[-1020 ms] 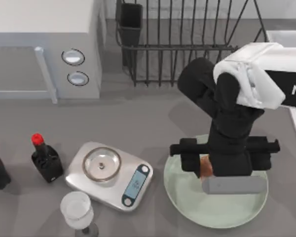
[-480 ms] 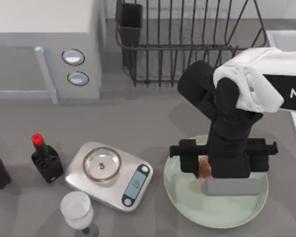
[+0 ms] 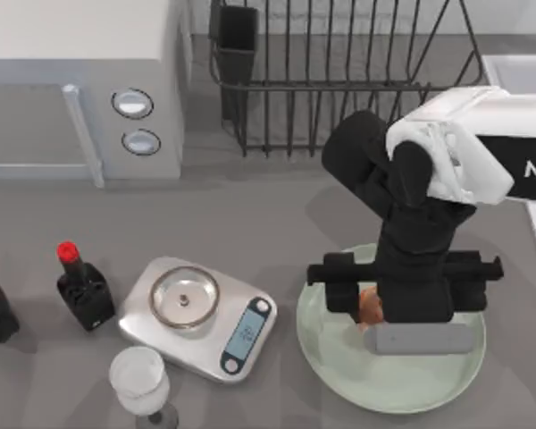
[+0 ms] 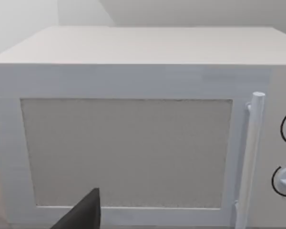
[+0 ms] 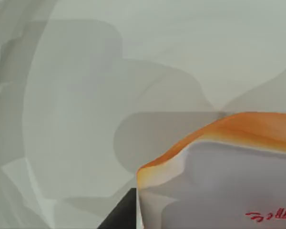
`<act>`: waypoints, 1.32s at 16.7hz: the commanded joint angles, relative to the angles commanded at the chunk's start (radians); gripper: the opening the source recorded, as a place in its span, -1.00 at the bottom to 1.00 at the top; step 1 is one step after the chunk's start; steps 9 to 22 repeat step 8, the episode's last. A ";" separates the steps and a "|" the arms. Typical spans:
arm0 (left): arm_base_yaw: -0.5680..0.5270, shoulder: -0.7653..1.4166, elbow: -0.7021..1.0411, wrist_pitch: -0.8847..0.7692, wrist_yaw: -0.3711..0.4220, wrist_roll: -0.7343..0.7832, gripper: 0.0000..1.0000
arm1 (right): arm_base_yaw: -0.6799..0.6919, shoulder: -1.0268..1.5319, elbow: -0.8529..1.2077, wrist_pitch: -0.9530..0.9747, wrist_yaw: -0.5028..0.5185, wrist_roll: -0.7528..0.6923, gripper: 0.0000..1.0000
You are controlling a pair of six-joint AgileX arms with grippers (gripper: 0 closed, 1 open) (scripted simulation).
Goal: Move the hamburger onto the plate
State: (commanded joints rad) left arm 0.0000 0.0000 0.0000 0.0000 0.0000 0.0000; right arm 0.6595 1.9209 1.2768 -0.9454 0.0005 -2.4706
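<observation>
Mint-green plate (image 3: pixel 339 357) under right gripper (image 3: pixel 375 313), hamburger (image 3: pixel 370 307) peeking out there; can't tell finger state. Left gripper (image 4: pixel 83 212) facing microwave (image 4: pixel 133 143), fingers unclear too.

The hamburger (image 3: pixel 371 307) sits over the plate (image 3: pixel 339 366), right of the scale (image 3: pixel 201 317).

Worktop (image 3: pixel 268 223) with microwave (image 3: pixel 80 80), dish rack (image 3: pixel 339 71), kitchen scale (image 3: pixel 199 317), red-capped bottle (image 3: pixel 83 288) and glass (image 3: pixel 140 380).
</observation>
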 joint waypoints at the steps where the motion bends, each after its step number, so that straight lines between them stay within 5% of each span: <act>1: 0.000 0.000 0.000 0.000 0.000 0.000 1.00 | 0.000 0.000 0.000 0.000 0.000 0.000 0.81; 3: 0.000 0.000 0.000 0.000 0.000 0.000 1.00 | 0.000 0.000 0.000 0.000 0.000 0.000 1.00; 22: 0.000 0.000 0.000 0.000 0.000 0.000 1.00 | 0.000 0.000 0.000 0.000 0.000 0.000 1.00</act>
